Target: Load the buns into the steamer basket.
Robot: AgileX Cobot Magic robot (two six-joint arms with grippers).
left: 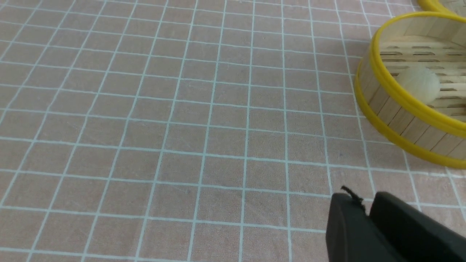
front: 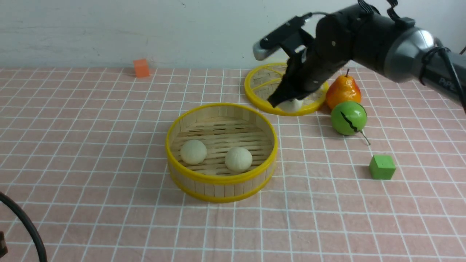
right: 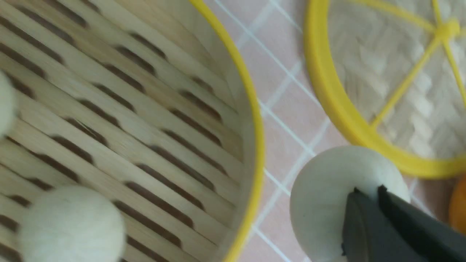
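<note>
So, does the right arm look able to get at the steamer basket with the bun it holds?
Probably yes. The right gripper, shut on the third bun, is close beside the open steamer basket, nothing between, with room behind the two buns inside.

— Where's the steamer basket [front: 221, 177]?
— Middle of the worktop [front: 91, 153], upright: round bamboo with yellow rims.
— And the buns?
— Cream-white balls. A left bun [front: 193, 151] and a right bun [front: 238, 159] rest apart on its slatted floor. The third bun [front: 294, 105] is outside, far right, pinched by the right gripper [front: 287, 102].
</note>
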